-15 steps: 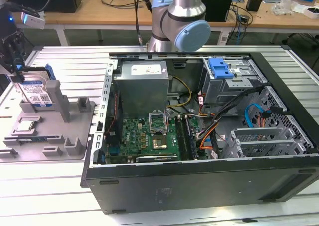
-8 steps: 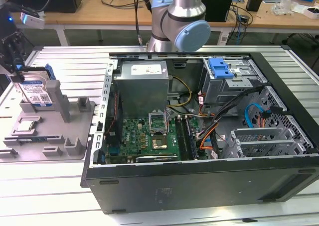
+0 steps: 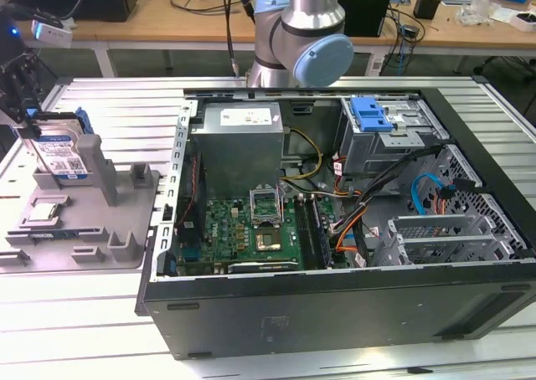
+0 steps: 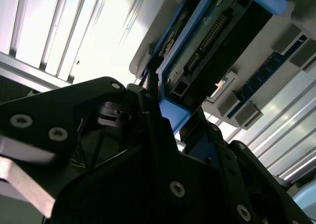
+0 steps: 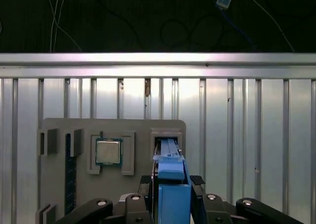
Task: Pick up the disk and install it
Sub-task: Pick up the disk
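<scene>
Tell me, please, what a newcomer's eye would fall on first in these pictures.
The open computer case dominates the middle of the exterior view, its green motherboard exposed. At that view's left, the disk stands on edge over a grey holder, gripped by the end effector. In the first wrist view a square chip sits in the holder's recess.

An open computer case [image 3: 335, 313] sits beside a grey fixture [image 3: 94, 223] holding a square chip [image 3: 46, 213].
</scene>
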`<state>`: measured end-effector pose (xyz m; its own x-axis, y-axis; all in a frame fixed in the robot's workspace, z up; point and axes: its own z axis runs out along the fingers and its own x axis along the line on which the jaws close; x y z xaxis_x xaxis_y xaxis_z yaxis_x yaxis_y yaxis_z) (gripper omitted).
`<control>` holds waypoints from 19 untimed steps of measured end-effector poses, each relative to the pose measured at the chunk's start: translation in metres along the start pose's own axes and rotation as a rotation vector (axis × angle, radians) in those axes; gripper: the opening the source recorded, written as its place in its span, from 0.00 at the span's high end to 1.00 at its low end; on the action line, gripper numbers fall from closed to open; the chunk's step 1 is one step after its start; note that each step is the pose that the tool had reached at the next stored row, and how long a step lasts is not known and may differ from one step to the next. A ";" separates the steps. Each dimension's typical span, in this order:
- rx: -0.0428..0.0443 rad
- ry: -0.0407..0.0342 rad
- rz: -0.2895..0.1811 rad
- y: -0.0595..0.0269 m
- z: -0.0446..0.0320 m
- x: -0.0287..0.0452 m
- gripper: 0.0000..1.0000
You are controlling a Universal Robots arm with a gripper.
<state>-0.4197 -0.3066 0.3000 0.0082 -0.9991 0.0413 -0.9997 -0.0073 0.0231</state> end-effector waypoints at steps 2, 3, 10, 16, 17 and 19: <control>-0.0001 0.0000 0.000 0.0002 0.0000 0.0000 0.57; 0.0000 0.0000 0.000 0.0002 0.0000 0.0000 0.57; 0.0000 0.0000 0.000 0.0003 0.0000 0.0000 0.63; 0.0000 -0.0001 0.000 0.0004 0.0000 0.0000 0.63; 0.0000 0.0000 0.000 0.0004 0.0000 0.0000 0.63; 0.0001 -0.0001 0.000 0.0004 0.0000 0.0000 0.63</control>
<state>-0.4201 -0.3066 0.2999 0.0081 -0.9991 0.0412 -0.9997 -0.0072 0.0230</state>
